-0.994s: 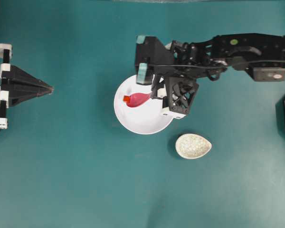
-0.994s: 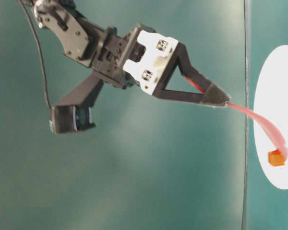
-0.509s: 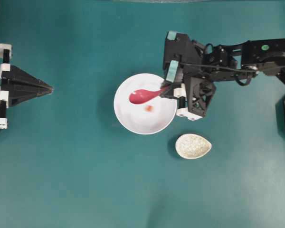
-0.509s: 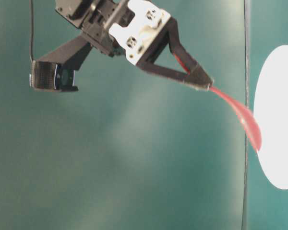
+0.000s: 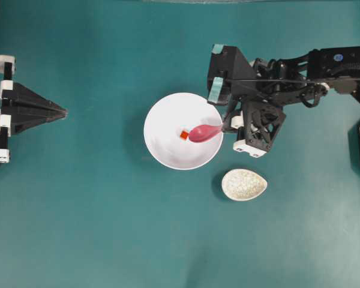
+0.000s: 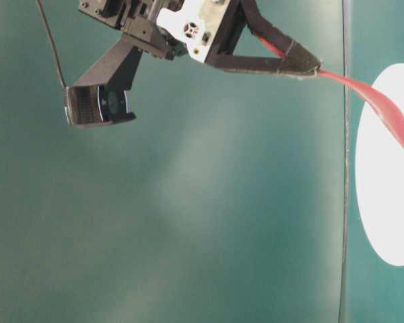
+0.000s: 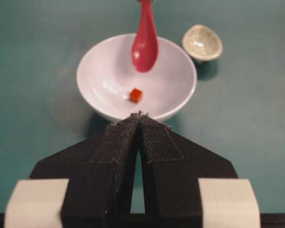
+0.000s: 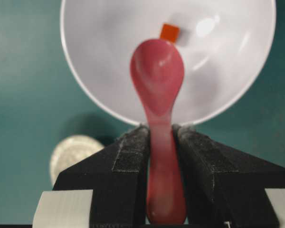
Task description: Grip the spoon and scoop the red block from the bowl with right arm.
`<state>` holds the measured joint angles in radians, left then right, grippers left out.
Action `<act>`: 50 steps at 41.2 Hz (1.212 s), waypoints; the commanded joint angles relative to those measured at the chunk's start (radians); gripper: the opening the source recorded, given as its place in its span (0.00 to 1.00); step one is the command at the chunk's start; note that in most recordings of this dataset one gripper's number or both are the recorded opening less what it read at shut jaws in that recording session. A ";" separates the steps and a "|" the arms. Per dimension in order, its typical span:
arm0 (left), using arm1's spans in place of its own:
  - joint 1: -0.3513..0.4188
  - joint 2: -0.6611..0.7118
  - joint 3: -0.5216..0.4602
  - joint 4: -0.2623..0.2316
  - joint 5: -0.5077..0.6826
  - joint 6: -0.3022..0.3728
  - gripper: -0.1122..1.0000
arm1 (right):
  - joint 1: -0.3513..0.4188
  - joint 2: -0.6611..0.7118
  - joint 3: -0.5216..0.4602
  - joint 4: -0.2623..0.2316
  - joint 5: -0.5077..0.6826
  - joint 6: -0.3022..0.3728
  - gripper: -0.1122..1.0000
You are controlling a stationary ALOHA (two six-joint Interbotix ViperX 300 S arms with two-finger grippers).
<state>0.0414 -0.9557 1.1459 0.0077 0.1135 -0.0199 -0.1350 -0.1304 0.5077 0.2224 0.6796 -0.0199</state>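
The right gripper is clenched on the handle of the spoon, its 2 black pads pressing the handle from either side near the bottom centre of the right wrist view. Holding the handle partway along leaves the whole scoop free and pointing forward, hollow side up, which suits a pass under the cube. In the table-level view the spoon hangs above the bowl at the right edge, so it is lifted clear, not resting on the bowl's floor.

The red block lies loose on the floor of the bowl, just left of the scoop tip in the centre of the overhead view; the scoop is empty. Judging by this, the scoop is not yet done and the spoon needs lowering behind the block.

At the lower right of the bowl sits a speckled egg-shaped dish, well out of the path. The left gripper has its fingers pressed together, empty, parked at the far left edge. Nothing blocks the block except the bowl's curved wall.
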 commanded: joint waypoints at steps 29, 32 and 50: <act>0.003 0.008 -0.031 0.003 -0.008 0.002 0.10 | 0.002 0.115 -0.097 -0.014 0.074 -0.015 0.32; 0.002 0.008 -0.031 0.003 -0.008 0.002 0.10 | 0.002 0.121 -0.097 -0.015 0.071 -0.015 0.32; 0.003 0.008 -0.031 0.002 -0.006 0.005 0.10 | 0.002 0.172 -0.135 -0.025 0.035 -0.015 0.32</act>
<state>0.0414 -0.9557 1.1459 0.0077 0.1150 -0.0184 -0.1350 0.0491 0.4050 0.2010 0.7286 -0.0337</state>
